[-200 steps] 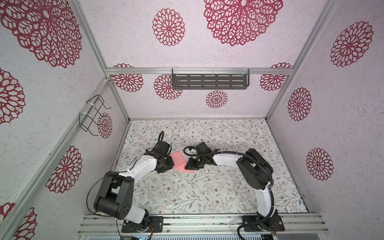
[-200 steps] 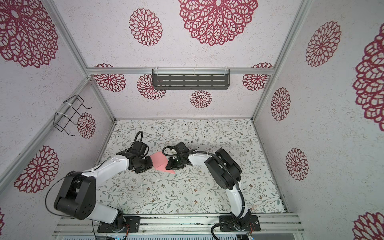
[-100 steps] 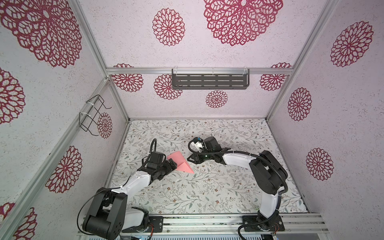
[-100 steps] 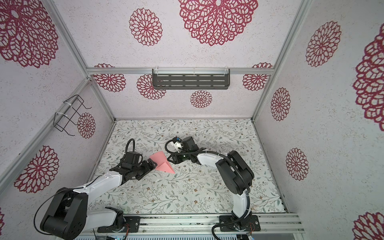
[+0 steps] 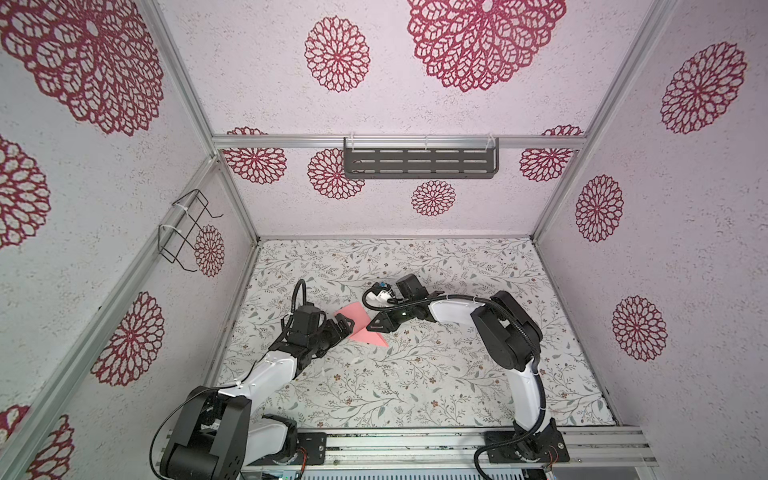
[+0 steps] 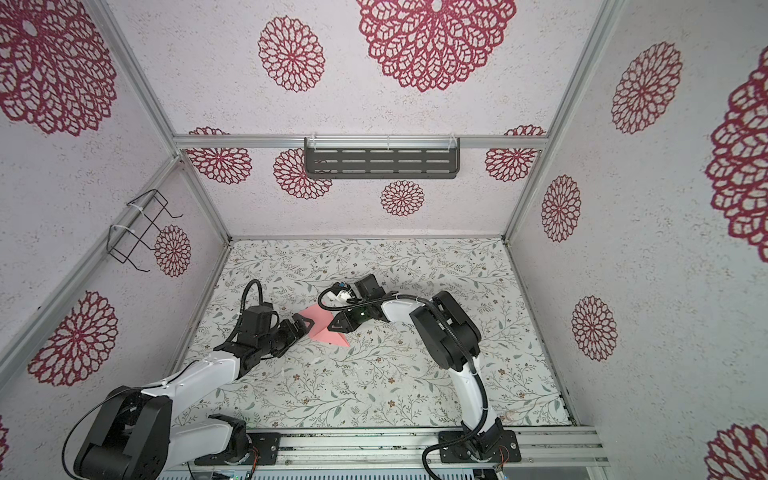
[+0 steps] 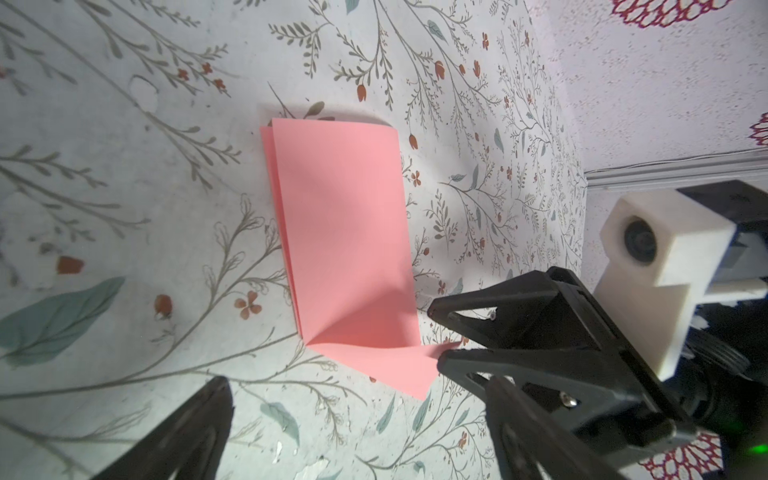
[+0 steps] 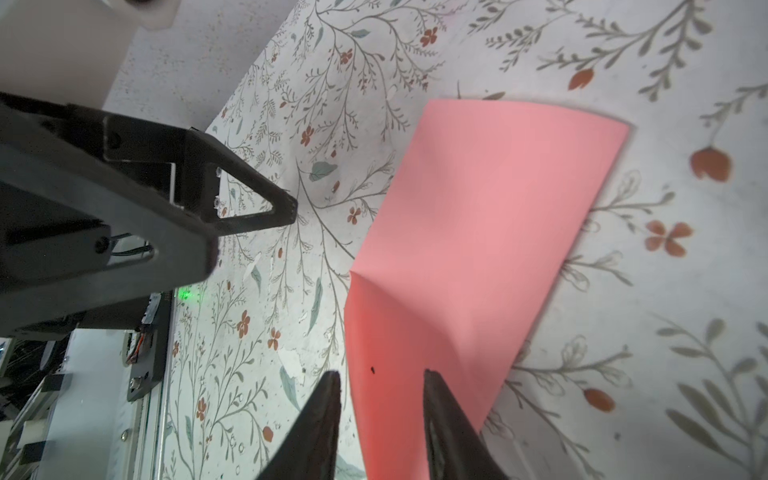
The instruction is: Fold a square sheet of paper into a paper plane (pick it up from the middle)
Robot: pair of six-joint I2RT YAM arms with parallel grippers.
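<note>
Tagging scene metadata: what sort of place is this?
Likely an enclosed robot test cell, not a home: aluminium frame, walls papered in red flower print, floral-covered table, and left arm and right arm bolted to a front rail.

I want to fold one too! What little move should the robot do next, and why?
Probably close the right gripper on the corner of the paper. The paper lies folded in half, that corner is bent along a soft crease, and its tip sits between the open jaws; a pinch could then fold it over.
</note>
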